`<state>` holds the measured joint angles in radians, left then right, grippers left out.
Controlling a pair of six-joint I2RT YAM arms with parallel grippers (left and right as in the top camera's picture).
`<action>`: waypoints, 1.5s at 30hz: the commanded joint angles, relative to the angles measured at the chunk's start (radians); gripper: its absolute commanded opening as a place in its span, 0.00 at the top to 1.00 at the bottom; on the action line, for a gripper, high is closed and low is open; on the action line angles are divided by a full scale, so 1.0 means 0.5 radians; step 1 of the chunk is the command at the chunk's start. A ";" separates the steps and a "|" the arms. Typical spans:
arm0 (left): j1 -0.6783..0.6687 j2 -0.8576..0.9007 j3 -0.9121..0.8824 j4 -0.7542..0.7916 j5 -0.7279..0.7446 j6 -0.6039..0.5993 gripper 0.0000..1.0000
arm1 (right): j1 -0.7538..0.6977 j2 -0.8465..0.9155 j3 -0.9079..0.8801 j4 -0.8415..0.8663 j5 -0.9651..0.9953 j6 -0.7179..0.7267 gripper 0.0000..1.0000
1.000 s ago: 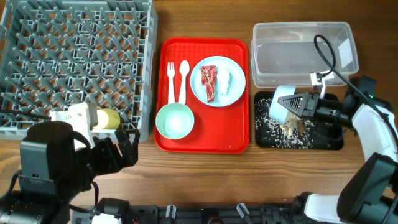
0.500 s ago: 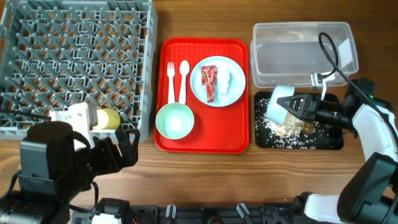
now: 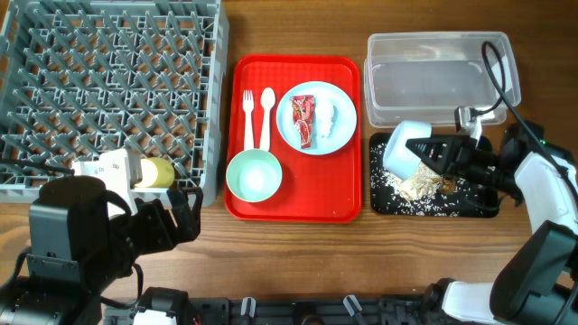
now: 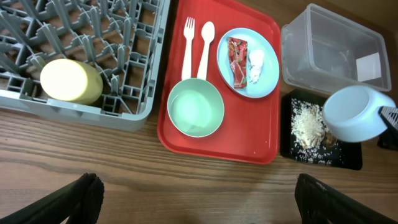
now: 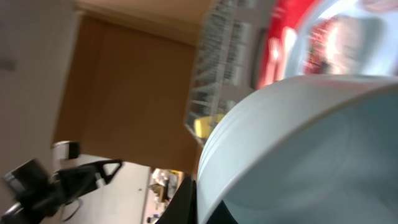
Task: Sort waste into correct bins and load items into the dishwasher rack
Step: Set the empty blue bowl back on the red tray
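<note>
The right gripper (image 3: 435, 153) is pinching the rim of a pale blue bowl (image 3: 402, 149), its jaws closed on the edge. It is holding the bowl tipped on its side, mouth turned down and sideways over the black tray (image 3: 483, 209). Rice scraps (image 3: 417, 183) are lying in a heap under the lip, with loose grains scattered across the tray floor. The clear tub (image 3: 372, 86) is sitting just behind.

To my eye the bowl is looking stiff, light and smooth, likely slick at the rim. A firm bite on the wall is seeming the sensible hold, since a thin edge could twist out when swung toward the rack (image 3: 108, 81).

On the red tray (image 3: 298, 206) a second bowl (image 3: 254, 174) is waiting beside the fork (image 3: 248, 117) and spoon (image 3: 266, 110). The plate (image 3: 341, 131) is carrying a red wrapper (image 3: 303, 119) and a white wrapper (image 3: 329, 116), both probably limp and nearly weightless.

The left gripper (image 4: 199, 190) is hanging with its fingers wide apart, holding nothing, and the cup (image 3: 156, 172) is lying in the rack's near corner.
</note>
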<state>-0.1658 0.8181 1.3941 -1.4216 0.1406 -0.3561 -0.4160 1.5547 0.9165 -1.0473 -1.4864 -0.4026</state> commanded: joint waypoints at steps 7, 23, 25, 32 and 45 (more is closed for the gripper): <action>-0.014 0.000 0.018 0.005 0.016 0.024 0.00 | -0.018 -0.056 0.009 0.208 0.253 0.056 0.96; -0.014 0.000 0.018 0.005 0.016 0.024 0.00 | 0.178 -0.349 0.011 0.044 0.476 0.345 0.96; -0.014 0.000 0.018 0.005 0.017 0.024 0.00 | 0.346 -0.523 0.017 0.125 0.797 0.598 0.96; -0.014 0.000 0.018 0.005 0.017 0.024 0.00 | 1.485 -0.908 0.018 0.477 2.315 1.638 0.96; -0.014 0.000 0.018 0.005 0.017 0.024 0.00 | 2.416 -0.069 0.132 0.959 2.887 1.900 0.87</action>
<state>-0.1658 0.8181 1.3941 -1.4216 0.1406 -0.3561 0.7895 1.5108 0.9199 -0.5453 -0.0986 0.5484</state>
